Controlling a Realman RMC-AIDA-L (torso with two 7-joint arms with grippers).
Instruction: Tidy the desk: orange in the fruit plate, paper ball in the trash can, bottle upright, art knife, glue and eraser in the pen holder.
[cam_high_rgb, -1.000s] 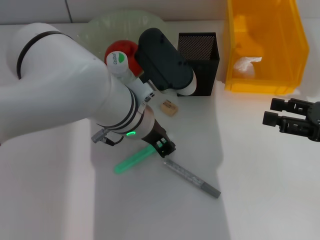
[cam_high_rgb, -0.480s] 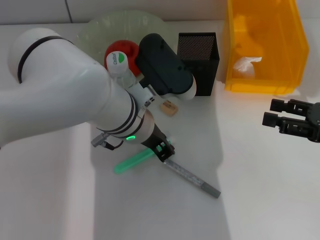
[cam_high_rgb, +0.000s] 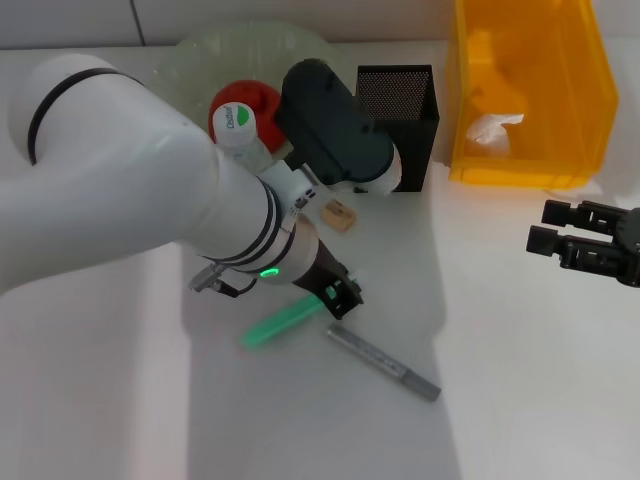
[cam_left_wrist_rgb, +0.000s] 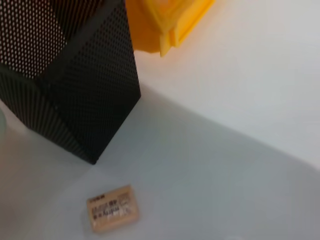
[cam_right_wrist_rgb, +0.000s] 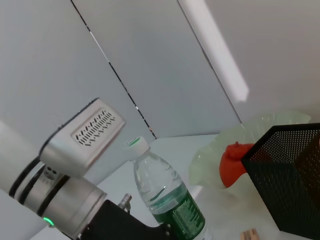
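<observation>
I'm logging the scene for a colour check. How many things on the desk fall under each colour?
Orange or yellow-orange: 1, the trash can
Red: 1, the orange
Green: 2, the fruit plate and the green stick
Black: 1, the pen holder
White: 1, the paper ball
Clear: 1, the bottle
Tan: 1, the eraser
Grey: 1, the grey pen-like tool
Total: 9

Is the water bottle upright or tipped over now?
Upright: the bottle stands with its white cap on top, beside the fruit plate.
</observation>
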